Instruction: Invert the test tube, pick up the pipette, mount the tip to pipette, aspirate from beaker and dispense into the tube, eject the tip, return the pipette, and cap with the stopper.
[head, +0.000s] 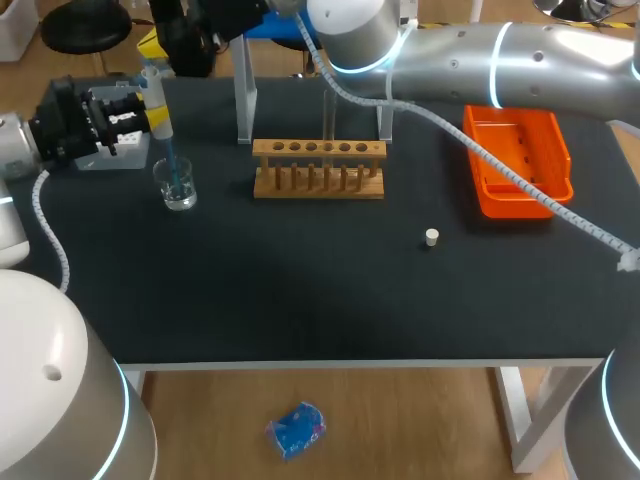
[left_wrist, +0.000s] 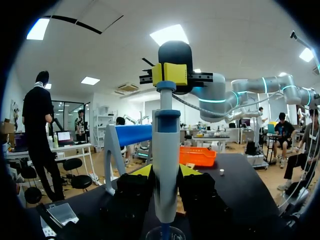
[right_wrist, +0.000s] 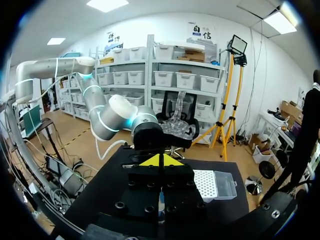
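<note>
**Pipette stands in the beaker**

The left gripper (left_wrist: 165, 182) squeezes the pipette (head: 156, 98) from both sides, with the pipette's tip down in the beaker (head: 177, 188). The right gripper (left_wrist: 170, 74), pinched closed on nothing, sits right at the pipette's top. Further right are the wooden rack (head: 318, 168) and the little stopper (head: 431, 237).

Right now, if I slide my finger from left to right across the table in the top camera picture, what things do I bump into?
Glass beaker → wooden rack → white stopper → orange tray.
</note>
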